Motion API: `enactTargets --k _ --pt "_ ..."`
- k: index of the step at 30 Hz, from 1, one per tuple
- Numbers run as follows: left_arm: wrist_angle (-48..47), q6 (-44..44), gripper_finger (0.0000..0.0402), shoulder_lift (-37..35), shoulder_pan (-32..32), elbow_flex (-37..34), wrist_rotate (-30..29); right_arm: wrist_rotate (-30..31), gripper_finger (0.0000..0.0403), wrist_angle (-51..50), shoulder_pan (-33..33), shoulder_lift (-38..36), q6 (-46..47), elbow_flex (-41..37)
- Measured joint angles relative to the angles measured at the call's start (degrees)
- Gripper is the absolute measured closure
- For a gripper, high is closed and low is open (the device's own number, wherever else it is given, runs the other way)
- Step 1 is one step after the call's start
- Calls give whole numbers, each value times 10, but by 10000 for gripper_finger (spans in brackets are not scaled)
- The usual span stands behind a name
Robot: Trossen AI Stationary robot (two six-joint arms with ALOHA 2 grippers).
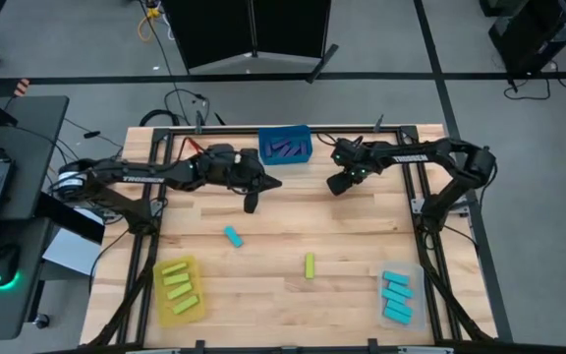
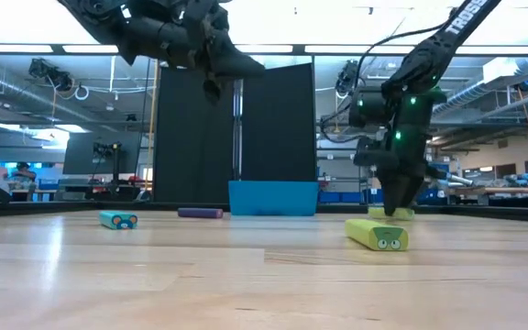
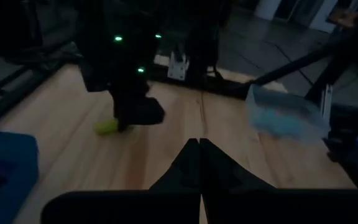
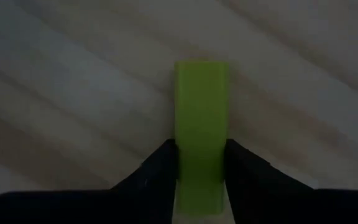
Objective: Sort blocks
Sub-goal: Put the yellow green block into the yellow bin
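Note:
My right gripper (image 1: pixel 339 184) points down at the table's far right, its fingers on either side of a lime block (image 4: pixel 201 112) that lies flat on the wood. My left gripper (image 1: pixel 254 203) hangs shut and empty above the far middle of the table. Loose on the table are a cyan block (image 1: pixel 233 236), a second lime block (image 1: pixel 310 265) and a purple block (image 2: pixel 200 213). The blue bin (image 1: pixel 285 145) at the far edge holds purple blocks. Lime blocks lie in the yellow bin (image 1: pixel 179 290), cyan ones in the clear bin (image 1: pixel 398 295). My right gripper pinches the lime block by its two long sides (image 4: pixel 201 165) between its two fingers (image 4: pixel 163 165), near one end. The fingers come from above, pointing down, and stand across the block. The block lies flat on the table.
The blue bin stands close behind both grippers at the far edge. The yellow bin is at the near left corner, the clear bin at the near right. A black frame (image 1: pixel 160 187) runs around the table top. Bare wood lies across the middle.

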Motion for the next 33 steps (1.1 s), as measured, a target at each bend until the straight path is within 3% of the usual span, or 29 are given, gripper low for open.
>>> enactTargets --k 4,11,17,24,33 --pt "32 -7 401 -9 9 1 -6 -23 288 6 9 -62 0 14" --pt "41 -18 401 -8 14 39 -103 -52 288 94 69 -216 -48 34" --pt "62 -60 401 -8 13 98 -69 -72 288 233 125 -318 -73 35" --pt "38 -58 385 -8 -5 154 -51 -24 288 311 183 -333 -100 41" --pt "36 -91 293 37 -22 197 -35 -11 288 345 213 -283 -148 98"
